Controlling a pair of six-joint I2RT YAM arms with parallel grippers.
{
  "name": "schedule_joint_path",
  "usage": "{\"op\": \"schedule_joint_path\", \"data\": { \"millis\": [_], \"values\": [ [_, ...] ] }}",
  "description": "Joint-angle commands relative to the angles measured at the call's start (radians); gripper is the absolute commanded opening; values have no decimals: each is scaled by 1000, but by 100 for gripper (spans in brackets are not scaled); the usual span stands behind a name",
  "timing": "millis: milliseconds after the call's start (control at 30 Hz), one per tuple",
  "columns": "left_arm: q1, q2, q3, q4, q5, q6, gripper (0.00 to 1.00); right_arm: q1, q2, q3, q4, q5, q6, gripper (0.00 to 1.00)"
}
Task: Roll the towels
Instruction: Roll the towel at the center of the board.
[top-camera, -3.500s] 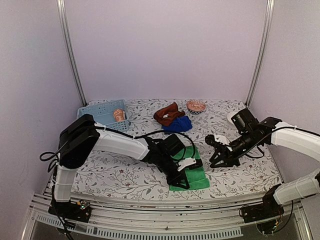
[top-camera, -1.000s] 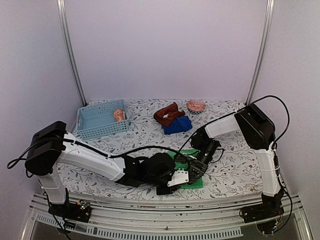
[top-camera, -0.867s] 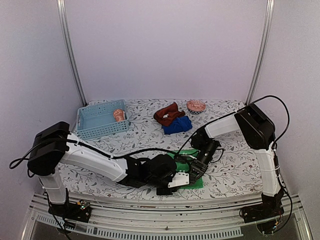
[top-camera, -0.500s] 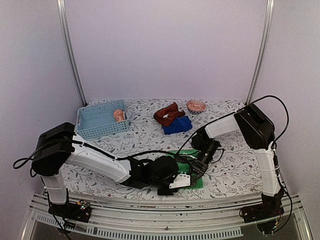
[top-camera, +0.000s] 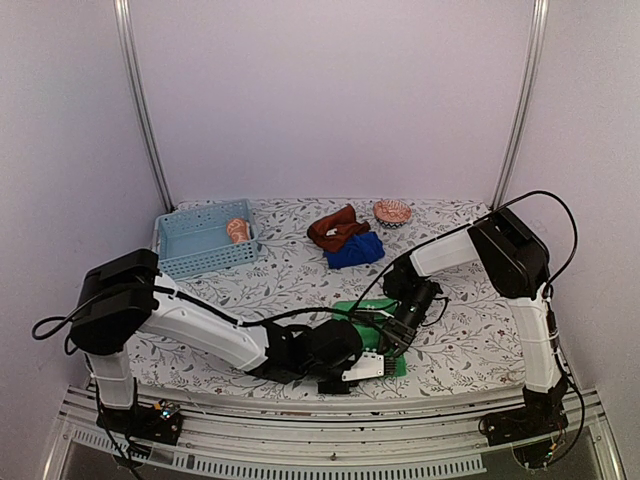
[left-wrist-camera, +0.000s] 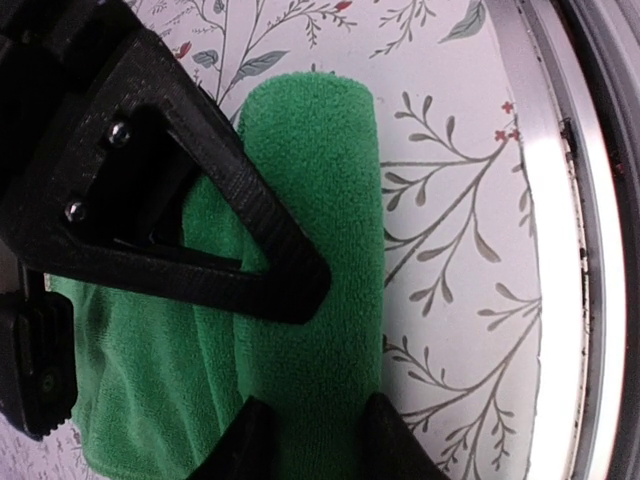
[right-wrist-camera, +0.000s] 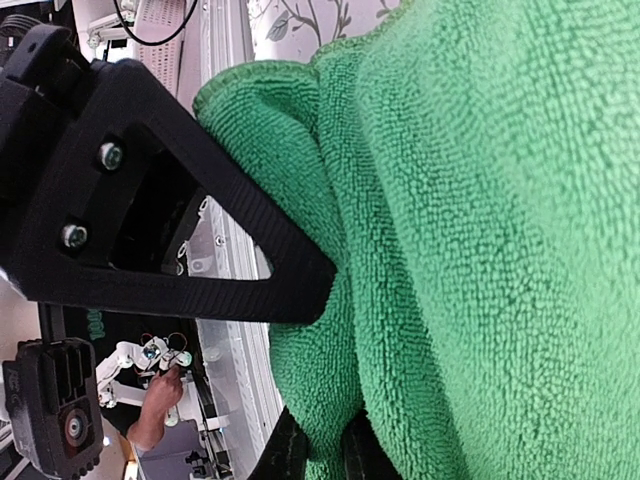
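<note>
Front edge, centre: green towel (left-wrist-camera: 320, 250) lies on the floral table (top-camera: 470, 345), part rolled. The near side is a tight roll running alongside the metal rail (left-wrist-camera: 545, 250), close to it but apart, w/ a strip of table between. The rest of the cloth lies flat on the far side of the roll.

L gripper (left-wrist-camera: 315, 440) comes in low from the left. Its tips sit either side of the roll at one end and are clamped on it, w/ the roll filling the gap.

R gripper (right-wrist-camera: 322, 450) reaches in from the far right, arm bent down over the towel. Tips are nearly together, pinching a thin fold of the same green towel. In top view the 2 grippers sit just beside each other on the towel's right part.

Mid-table, well behind: blue towel (top-camera: 356, 250), bunched, not rolled. Brown towel (top-camera: 337, 228) is touching it on the far-left side, also crumpled.

Back right of those, near the wall: bowl (top-camera: 392, 212), apart from both.

Back left: basket (top-camera: 195, 245), w/ orange towel (top-camera: 237, 230) in its right end. Too small to tell if that one is rolled.
</note>
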Motion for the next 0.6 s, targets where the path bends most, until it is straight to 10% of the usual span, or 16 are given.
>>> {"op": "schedule_joint_path", "data": {
  "millis": [0,567],
  "values": [
    [-34,96,-8,-94,12,-15,27,-5,38,-7,68,76,-13,10],
    [11,62,99,-363,268,-200,3,-193,-578,-92,100,139,19,34]
  ]
}}
